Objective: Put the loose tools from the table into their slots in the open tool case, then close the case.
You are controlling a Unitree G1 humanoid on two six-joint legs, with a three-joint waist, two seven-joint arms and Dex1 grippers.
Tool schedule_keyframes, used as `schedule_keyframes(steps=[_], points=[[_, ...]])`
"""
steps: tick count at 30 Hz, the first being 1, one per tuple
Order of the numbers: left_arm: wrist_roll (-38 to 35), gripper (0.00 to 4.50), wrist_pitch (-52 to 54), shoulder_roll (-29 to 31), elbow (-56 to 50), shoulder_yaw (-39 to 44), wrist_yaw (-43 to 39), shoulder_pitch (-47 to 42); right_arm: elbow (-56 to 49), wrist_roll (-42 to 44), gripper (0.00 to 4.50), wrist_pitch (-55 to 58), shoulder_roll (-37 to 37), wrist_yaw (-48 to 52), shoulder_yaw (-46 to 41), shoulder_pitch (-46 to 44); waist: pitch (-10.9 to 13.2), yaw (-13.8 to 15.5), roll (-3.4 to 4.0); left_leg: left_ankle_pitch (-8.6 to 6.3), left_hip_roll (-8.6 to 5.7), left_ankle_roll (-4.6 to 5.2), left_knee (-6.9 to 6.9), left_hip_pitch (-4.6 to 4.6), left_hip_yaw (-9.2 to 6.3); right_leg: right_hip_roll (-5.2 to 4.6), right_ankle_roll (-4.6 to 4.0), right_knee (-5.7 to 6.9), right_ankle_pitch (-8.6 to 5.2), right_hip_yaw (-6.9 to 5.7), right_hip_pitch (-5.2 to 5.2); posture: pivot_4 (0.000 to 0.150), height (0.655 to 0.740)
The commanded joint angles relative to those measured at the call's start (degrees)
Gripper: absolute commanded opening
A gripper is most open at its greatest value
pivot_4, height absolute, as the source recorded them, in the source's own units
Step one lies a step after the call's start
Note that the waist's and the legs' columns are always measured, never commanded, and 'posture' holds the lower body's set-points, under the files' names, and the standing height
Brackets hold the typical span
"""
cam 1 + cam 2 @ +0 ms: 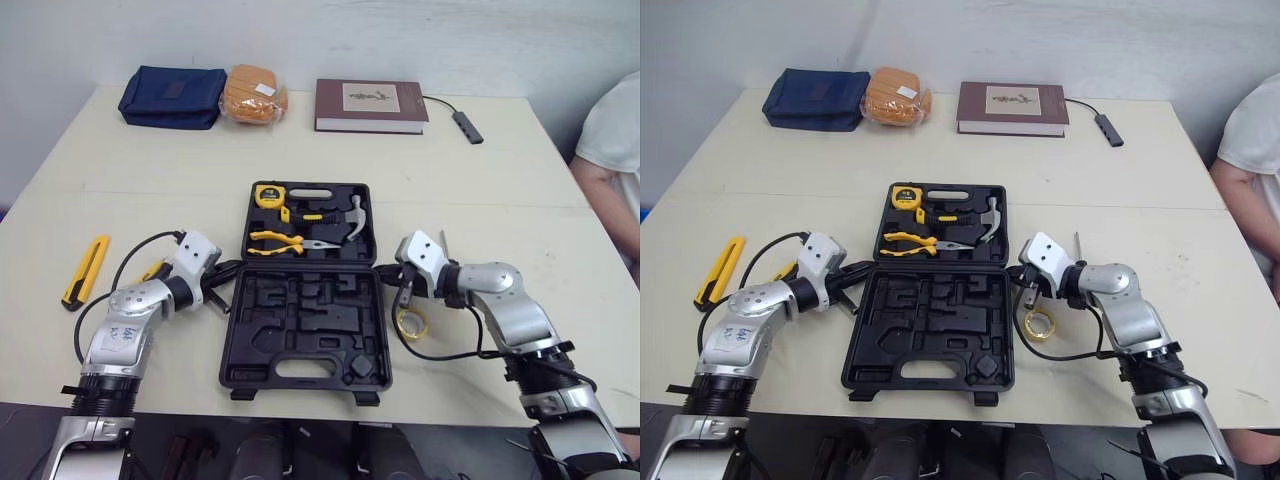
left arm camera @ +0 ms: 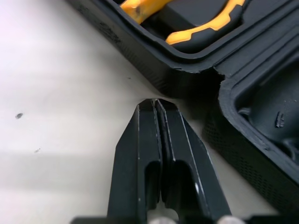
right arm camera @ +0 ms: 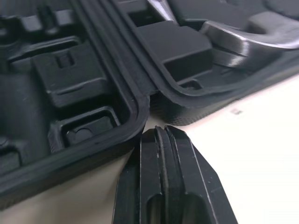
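1. Case and contents. Locate the tool case (image 1: 300,315) lying open and flat at the middle of the bench (image 1: 480,200). The far half holds a yellow tape measure (image 1: 267,195) in its left corner, a hammer (image 1: 345,218) at its right side, and yellow-handled pliers (image 1: 285,243) along its near edge. The near half shows bare moulded recesses and the carry handle at its near edge.

2. Loose tools. A yellow utility knife (image 1: 85,270) lies on the bench well to the left of the case. A roll of clear tape (image 1: 411,324) lies just beside the right wall of the near half. A yellow item (image 1: 153,270) lies partly hidden under the left forearm, so you cannot identify it.

3. Arm pose. Both forearms lie low over the bench and angle inward toward the hinge line of the case, one on each side.
- The left gripper (image 2: 155,103) is clenched on nothing, its tips just beside the left end of the hinge.
- The right gripper (image 3: 163,132) is likewise clenched on nothing, its tips just beside the right end of the hinge, near the tape roll.
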Motion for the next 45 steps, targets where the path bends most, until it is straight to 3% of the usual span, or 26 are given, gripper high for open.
schedule_keyframes(steps=[1, 13, 22, 24, 27, 33, 34, 35, 39, 45], points=[[0.51, 0.00, -1.29, -1.29, 0.14, -4.33, -3.59, -0.60, -6.54, 2.95, 0.01, 2.04, 0.83, 2.28, 2.19, 1.28, 0.00, 0.03, 0.00, -0.01, 0.00, 0.02, 0.00, 0.00, 0.01, -0.01, 0.00, -0.01, 0.00, -0.01, 0.00, 0.150, 0.7400], [0.99, 0.00, -0.18, 0.50, 0.13, -0.58, -3.87, 0.45, -7.28, 2.28, 0.01, 0.84, 0.28, -0.73, -0.93, 3.01, 0.00, -0.06, 0.00, -0.01, -0.01, 0.02, 0.04, 0.01, 0.01, -0.02, 0.02, -0.02, 0.01, -0.04, 0.01, 0.150, 0.7400], [-8.33, 0.00, 5.00, 10.08, -14.71, 12.15, -8.79, 11.22, -10.87, 8.94, 0.01, -5.28, -10.03, 6.64, -9.64, 6.23, 0.03, -0.18, 0.02, -0.06, 0.10, -0.02, -0.20, -0.03, 0.05, 0.05, 0.01, -0.09, 0.00, -0.08, -0.06, 0.150, 0.7400], [-11.48, 0.00, 5.66, 11.10, -16.99, 18.30, -9.41, 14.70, -12.88, 13.68, 0.01, -2.61, -12.70, 8.00, -14.87, 9.11, 0.04, -0.04, 0.01, -0.08, 0.09, 0.01, -0.19, -0.01, 0.05, 0.03, 0.01, -0.13, 0.00, -0.08, -0.01, 0.150, 0.7400], [-13.98, 0.85, 3.06, 12.06, -15.23, 30.11, -10.33, 21.30, -15.33, 18.55, 1.05, -2.64, -17.14, 10.83, -24.47, 16.22, 0.04, 0.02, 0.01, -0.12, 0.07, 0.03, -0.20, -0.06, 0.02, -0.03, 0.02, -0.37, 0.00, -0.06, 0.00, 0.150, 0.7400], [-16.29, 3.64, -2.61, 10.74, -3.70, 48.84, -7.51, 29.48, -9.31, 17.50, 4.16, -13.57, -20.90, 12.60, -39.07, 28.79, 0.04, -0.13, 0.00, -0.38, 0.09, -0.09, -0.23, 0.04, 0.04, -0.01, 0.01, -0.44, 0.00, -0.09, 0.04, 0.150, 0.7400], [-16.57, 4.12, -3.01, 10.78, -2.75, 49.88, -7.23, 29.98, -8.68, 17.32, 4.50, -15.01, -21.08, 12.62, -39.93, 29.75, 0.04, -0.18, 0.00, -0.46, 0.09, 0.01, -0.23, 0.06, 0.04, -0.01, 0.01, -0.43, 0.00, -0.08, 0.04, 0.150, 0.7400], [-16.69, 4.45, -3.38, 10.97, -1.19, 51.49, -6.24, 30.29, -7.54, 17.45, 4.50, -16.04, -21.09, 12.21, -41.41, 30.69, 0.04, -0.16, 0.00, -0.47, 0.09, 0.01, -0.23, 0.09, 0.05, -0.02, 0.01, -0.43, 0.00, -0.06, 0.04, 0.150, 0.7400], [-12.96, 4.45, -8.51, 14.48, 13.49, 59.40, 2.33, 31.87, 5.42, 14.43, 4.50, -27.82, -20.63, 7.21, -50.67, 34.79, 0.02, -0.10, -0.03, -0.45, 0.11, 0.01, -0.22, 0.11, 0.05, -0.06, -0.06, -0.41, 0.09, 0.09, 0.01, 0.150, 0.7400], [-11.51, 4.45, -13.19, 19.77, 30.12, 62.76, 9.93, 34.05, 19.73, 14.64, 4.50, -41.19, -18.69, 5.88, -54.98, 40.91, 0.00, -0.13, -0.06, -0.60, 0.17, -0.12, -0.54, 0.11, 0.00, -0.06, -0.15, -0.86, 0.04, 0.26, -0.13, 0.150, 0.7400]])
